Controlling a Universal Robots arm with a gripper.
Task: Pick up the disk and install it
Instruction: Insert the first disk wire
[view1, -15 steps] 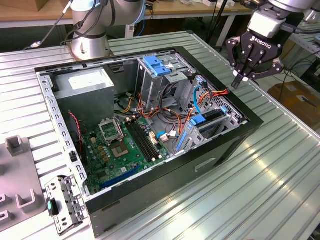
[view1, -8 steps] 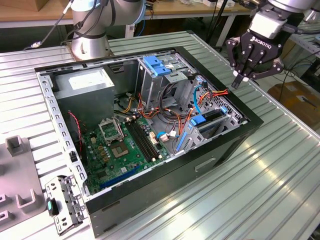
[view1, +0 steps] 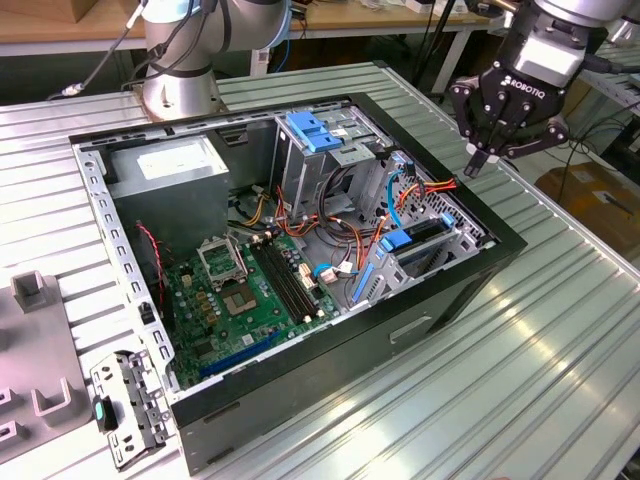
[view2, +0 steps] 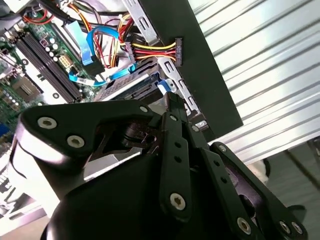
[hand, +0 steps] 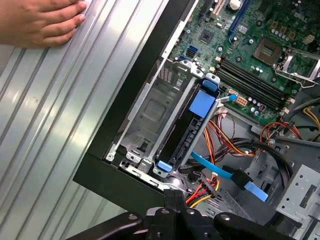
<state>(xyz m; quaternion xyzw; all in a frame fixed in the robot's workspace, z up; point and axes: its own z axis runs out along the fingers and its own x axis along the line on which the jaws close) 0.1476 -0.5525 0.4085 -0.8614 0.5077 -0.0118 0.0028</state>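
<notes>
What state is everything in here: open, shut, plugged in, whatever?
computer case: lying on its side, open
disk: seated edgewise in the drive cage
power connector: unplugged, loose at the case rim
end effector: shut, empty, above the case's edge
hand: resting flat on the table

Black linkage gripper (view1: 478, 160), dotted with silver screw heads, white lettering across its body. Silver-grey rounded arm (view1: 180, 70) with blue joint cap; black cable (view1: 105, 55) at its nine o'clock.
</notes>
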